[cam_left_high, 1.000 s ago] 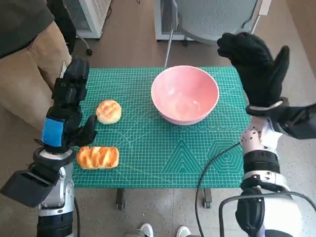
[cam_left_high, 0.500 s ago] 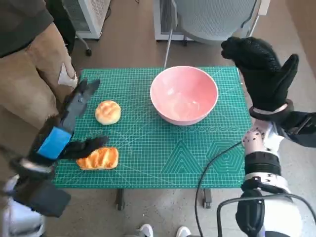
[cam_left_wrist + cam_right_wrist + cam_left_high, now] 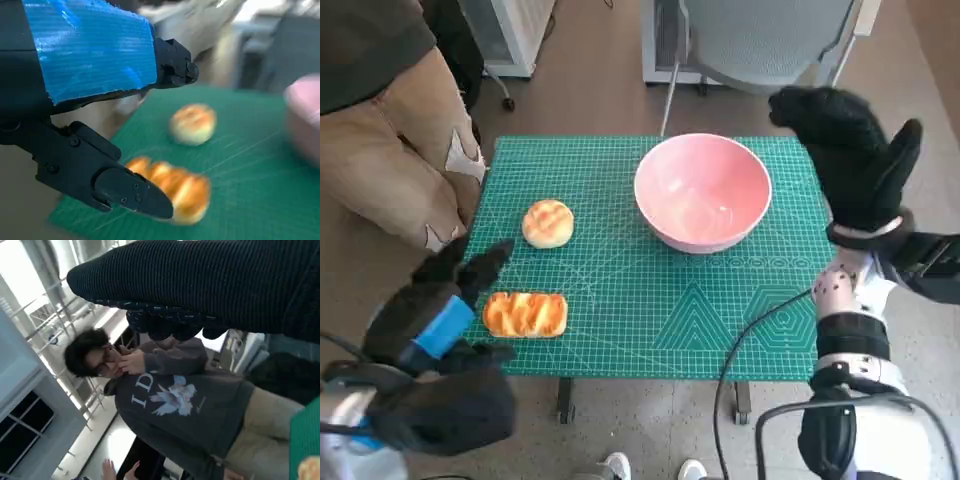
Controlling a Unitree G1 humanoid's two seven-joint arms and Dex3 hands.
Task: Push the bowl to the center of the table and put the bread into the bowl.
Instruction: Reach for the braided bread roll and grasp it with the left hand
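Left wrist view motion-blurred — pink bowl (image 3: 306,117) cut off, breads smeared

The left hand (image 3: 432,318), lower left of the head view, is black with blue tape across its back, while the right hand (image 3: 850,150) wears a black knitted glove above a pale, cable-trailed forearm.

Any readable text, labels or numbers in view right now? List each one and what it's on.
"ID": pale letters on the person's dark sweatshirt, right wrist view, above a bird print; more letters may be hidden.
A small line of print beside the birds: too small to read.
Green mat: printed grid and line patterns only, no legible numbers.
Bowl, bread and both hands: no text.
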